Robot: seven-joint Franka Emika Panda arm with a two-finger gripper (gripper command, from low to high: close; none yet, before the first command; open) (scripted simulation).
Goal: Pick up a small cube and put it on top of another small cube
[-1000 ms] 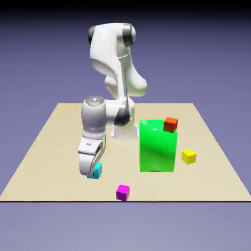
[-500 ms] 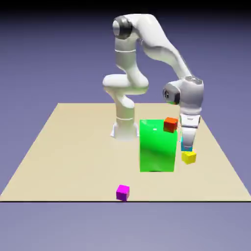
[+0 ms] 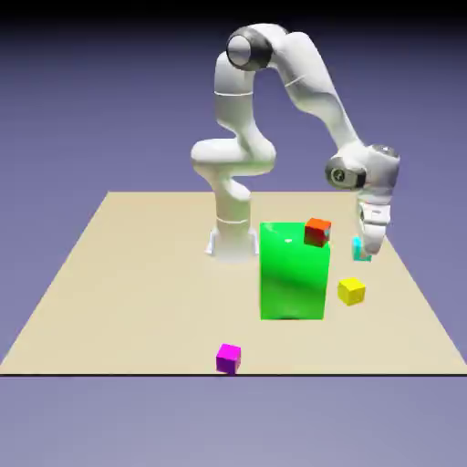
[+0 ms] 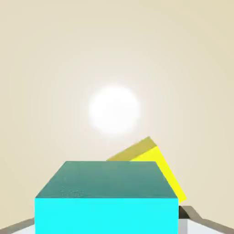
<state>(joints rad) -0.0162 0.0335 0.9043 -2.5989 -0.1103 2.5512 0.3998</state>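
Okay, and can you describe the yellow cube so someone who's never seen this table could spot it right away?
Find the big glossy green block with a curved top, standing on the tan table. Just beyond its right side in the exterior view sits a small yellow cube. It rests on the tabletop, unlike the red cube up by the green block's top or the cyan cube between the fingers.

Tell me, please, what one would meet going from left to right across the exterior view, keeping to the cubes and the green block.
Small magenta cube → large bright green block with a curved top → small yellow cube; the red and cyan cubes overlap others' places, so I leave them out.
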